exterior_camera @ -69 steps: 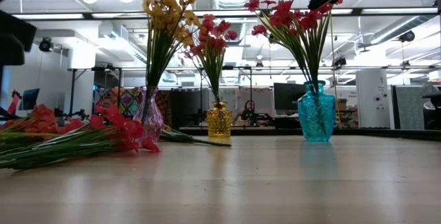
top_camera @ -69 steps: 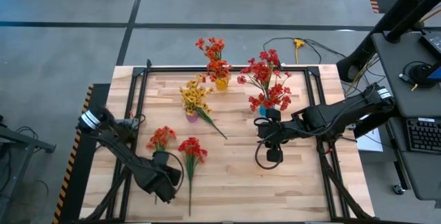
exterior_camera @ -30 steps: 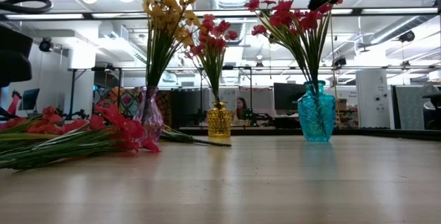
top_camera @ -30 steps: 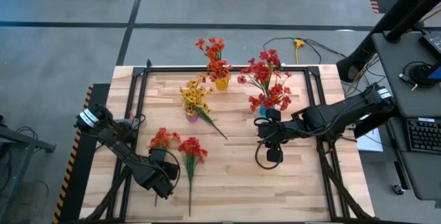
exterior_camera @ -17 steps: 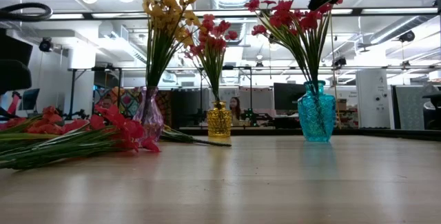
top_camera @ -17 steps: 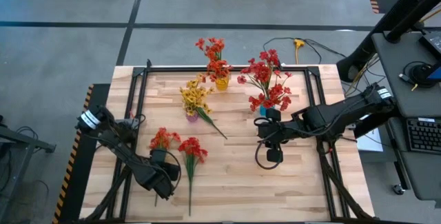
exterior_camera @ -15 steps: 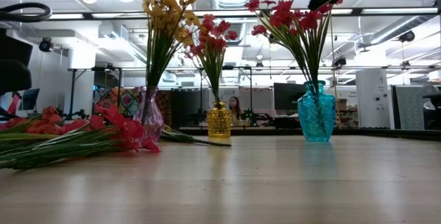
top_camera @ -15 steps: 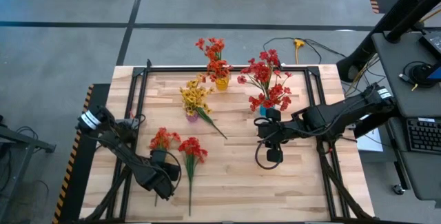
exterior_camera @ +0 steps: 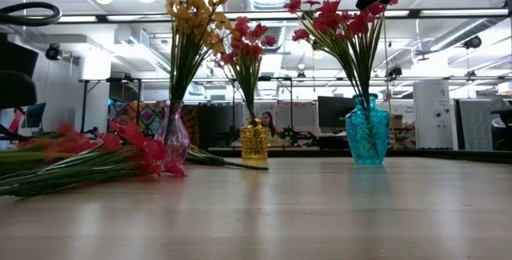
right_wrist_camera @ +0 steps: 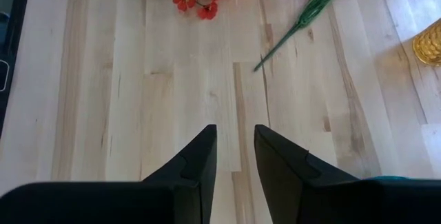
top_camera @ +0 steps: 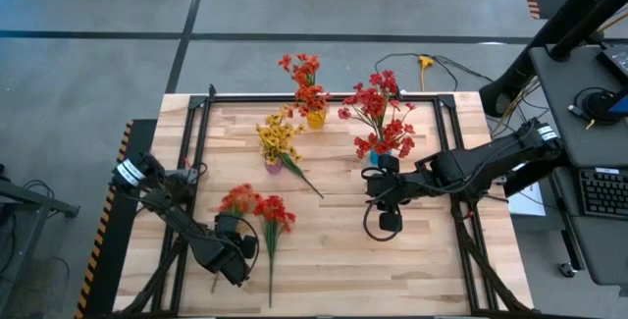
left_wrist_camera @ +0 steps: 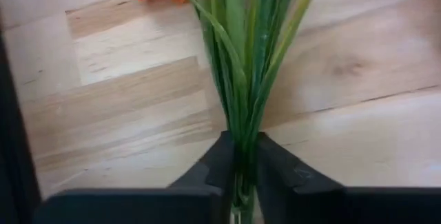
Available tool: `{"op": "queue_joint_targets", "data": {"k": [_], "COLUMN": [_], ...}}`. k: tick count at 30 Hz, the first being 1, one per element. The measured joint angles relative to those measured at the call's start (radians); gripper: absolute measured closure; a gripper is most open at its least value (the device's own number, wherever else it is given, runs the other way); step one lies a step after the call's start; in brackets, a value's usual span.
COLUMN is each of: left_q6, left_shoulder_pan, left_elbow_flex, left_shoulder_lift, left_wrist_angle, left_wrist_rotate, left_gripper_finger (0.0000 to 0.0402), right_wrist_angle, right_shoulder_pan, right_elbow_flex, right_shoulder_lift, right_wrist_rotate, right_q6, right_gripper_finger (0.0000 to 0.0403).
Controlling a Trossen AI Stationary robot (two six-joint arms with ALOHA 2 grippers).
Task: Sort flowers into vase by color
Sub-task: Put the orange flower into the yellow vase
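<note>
Left arm position: low over the near-left part of the worktop (top_camera: 334, 250), reaching from the left edge inward. Left gripper (left_wrist_camera: 240, 156) has its jaws closed on the green stems of an orange-red spray (top_camera: 237, 200), the stems passing between the two dark fingers (left_wrist_camera: 217, 158). The spray's blossoms lie just beside those of a red spray (top_camera: 274, 211), which lies flat on the worktop with its stem pointing toward the near edge.

Right arm position: extended from the right side toward the worktop centre, right gripper (right_wrist_camera: 235, 141) hanging near the blue vase (top_camera: 379, 157) and above bare boards. Its jaws stand slightly apart with nothing between them.

Remaining task items:
- Yellow flowers (exterior_camera: 194, 10) stand in the purple vase (exterior_camera: 174, 136); a loose green stem (top_camera: 304, 179) lies on the worktop from that vase's base.
- Orange-red flowers (exterior_camera: 246, 46) stand in the yellow vase (exterior_camera: 254, 142).
- Red flowers (exterior_camera: 340, 16) stand upright in the blue vase.
- The three vases stand along the far half of the worktop, well apart from the two sprays at the near left.

No brand, label or legible writing can be read on any item.
</note>
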Motion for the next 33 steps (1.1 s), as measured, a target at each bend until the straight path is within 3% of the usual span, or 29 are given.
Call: {"op": "queue_joint_targets", "data": {"k": [8,19,23,27,33], "left_q6": [-0.053,-0.154,-0.095,0.069,0.325], "left_shoulder_pan": [-0.023,-0.161,-0.223,-0.291,-0.313], "left_elbow_flex": [0.037,0.342,0.448,0.543,0.636], "left_shoulder_lift": [-0.003,-0.001,0.019,0.035,0.075], "left_wrist_angle": [-0.108,-0.424,-0.465,-0.425,-0.347], "left_wrist_rotate": [0.0,-0.198,-0.418,-0.709,-1.06], "left_gripper_finger": [0.0393,0.04,0.04,0.0399,0.0399], "right_wrist_angle": [0.0,0.0,0.009,0.047,0.203], "right_shoulder_pan": [0.0,0.025,0.046,0.065,0.09], "right_elbow_flex": [0.0,-0.006,-0.027,-0.068,-0.155], "right_shoulder_lift": [0.0,0.0,0.0,0.0,0.0], "right_wrist_rotate": [0.0,0.0,0.0,0.0,0.0], "right_q6": [0.0,-0.012,-0.013,-0.012,-0.02], "right_gripper_finger": [0.0319,0.0318,0.0325,0.0325,0.0316]}}
